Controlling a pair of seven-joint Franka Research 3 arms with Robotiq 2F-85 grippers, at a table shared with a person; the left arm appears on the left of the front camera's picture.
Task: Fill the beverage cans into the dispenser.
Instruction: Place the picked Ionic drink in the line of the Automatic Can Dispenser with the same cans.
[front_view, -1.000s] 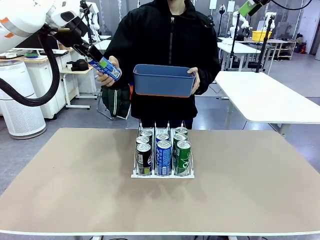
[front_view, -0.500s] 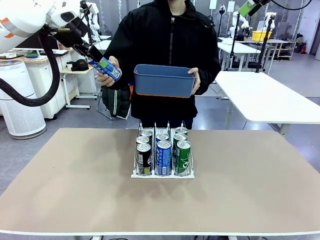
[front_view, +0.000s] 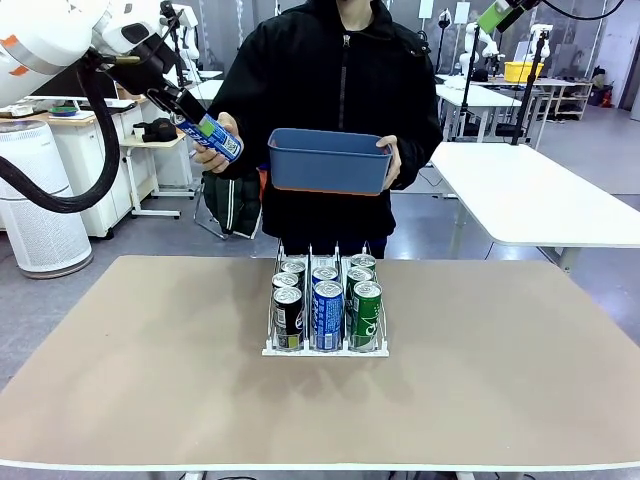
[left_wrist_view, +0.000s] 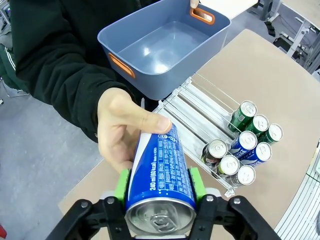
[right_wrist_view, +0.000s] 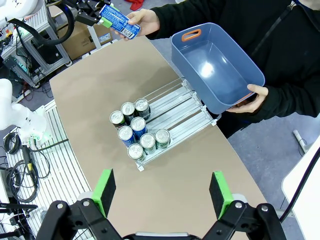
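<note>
the left gripper (left_wrist_view: 159, 200) is clamped on a blue can (left_wrist_view: 161, 172) a person's hand (left_wrist_view: 122, 132) also holds, tilted, up and left of the dispenser (front_view: 326, 310) mid-table; the right gripper (right_wrist_view: 162, 192) gapes wide, far above

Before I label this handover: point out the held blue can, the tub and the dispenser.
blue can (left_wrist_view: 159, 167), left wrist view, printed side.
tub (front_view: 328, 166), front view, front wall.
dispenser (right_wrist_view: 176, 115), right wrist view, bare lane.
</note>
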